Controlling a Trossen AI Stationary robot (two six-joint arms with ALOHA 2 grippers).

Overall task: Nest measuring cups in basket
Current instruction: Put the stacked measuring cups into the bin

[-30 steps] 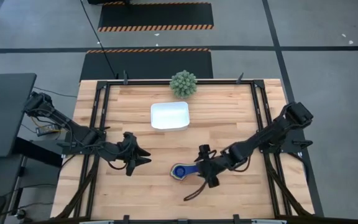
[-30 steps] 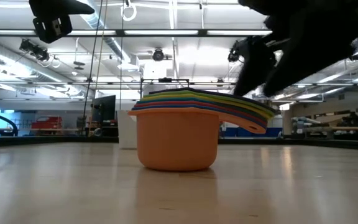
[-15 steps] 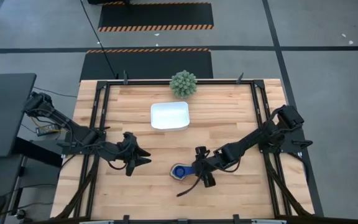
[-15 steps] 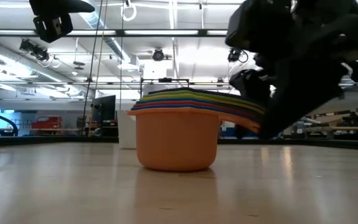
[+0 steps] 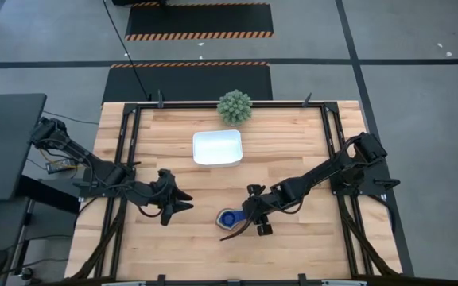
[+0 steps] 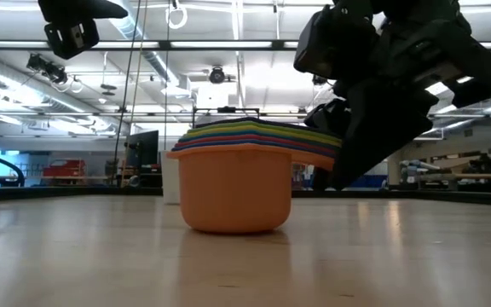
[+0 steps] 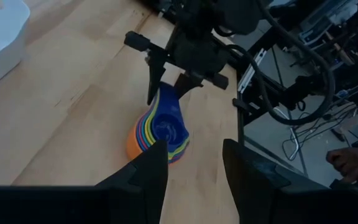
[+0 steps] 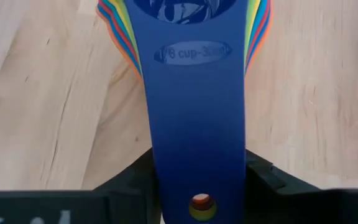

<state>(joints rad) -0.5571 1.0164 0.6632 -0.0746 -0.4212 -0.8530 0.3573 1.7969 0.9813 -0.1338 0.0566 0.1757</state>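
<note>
The measuring cups (image 5: 229,218) stand nested in one stack on the wood near the table's near edge. The orange cup is outermost (image 6: 233,188) and the dark blue one innermost (image 7: 163,124). Their flat handles fan out toward the table's right. My right gripper (image 5: 250,215) is at those handles, low over the table. My left gripper (image 5: 183,199) hovers open to the left of the stack, apart from it, its fingers (image 7: 148,174) pointing toward the cups. The white basket (image 5: 217,148) sits farther back, with nothing in it. My right gripper (image 8: 197,186) has the stacked handles between its two fingers, one finger (image 8: 135,171) at each long edge of the blue top handle (image 8: 194,124). It comes in from the table's right, fingers slanting steeply down at the handles. The stack stands upright, its orange base on the table.
A round spiky green plant (image 5: 234,106) stands at the far edge behind the basket. Black frame rails (image 5: 127,151) run along both sides of the table. Bare wood lies between the stack and the basket. A person's hand (image 7: 353,163) shows beyond the table.
My right gripper has moved toward the table's left and dropped lower, sliding along the handles until they sit between its fingers. The stack has shifted slightly across the table, staying upright.
</note>
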